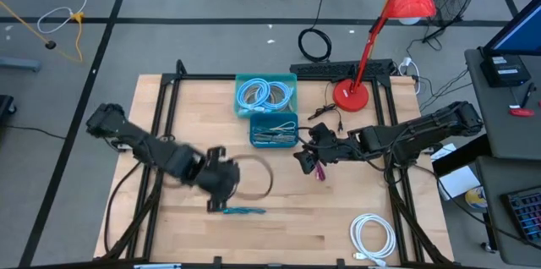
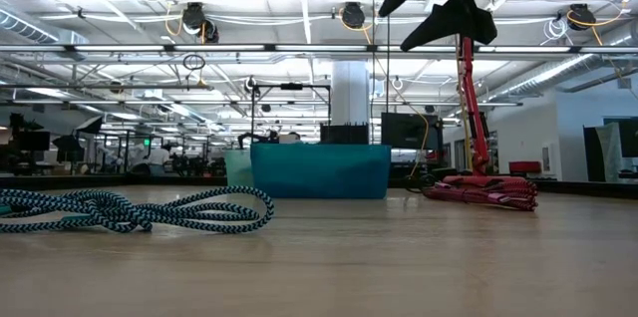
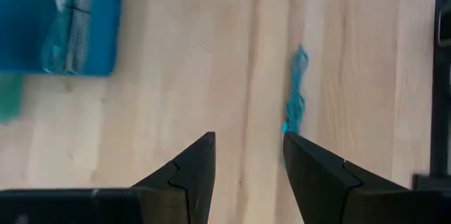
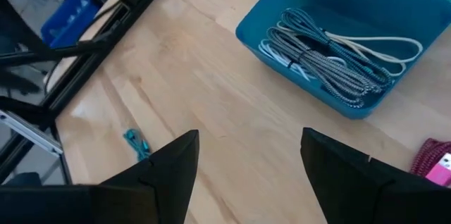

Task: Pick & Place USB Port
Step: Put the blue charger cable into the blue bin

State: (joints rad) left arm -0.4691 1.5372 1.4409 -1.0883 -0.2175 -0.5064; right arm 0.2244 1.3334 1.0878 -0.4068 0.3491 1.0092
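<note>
A teal braided USB cable (image 1: 239,211) lies bunched on the wooden table near its front edge; the low view shows it flat on the wood (image 2: 140,209). My left gripper (image 1: 221,183) hovers well above and to the far side of it, open, with nothing between its fingers (image 3: 246,139). The cable (image 3: 296,101) shows just beyond one fingertip. My right gripper (image 1: 306,157) hangs open over the table's middle right with nothing between its fingers (image 4: 250,136), next to a pink cable (image 1: 319,172) on the table.
Two teal bins stand at the far middle: one with pale coiled cables (image 1: 265,93), one with grey braided cables (image 1: 274,129). A red desk lamp (image 1: 351,93) stands at the far right. A white coiled cable (image 1: 372,237) lies near the front right corner.
</note>
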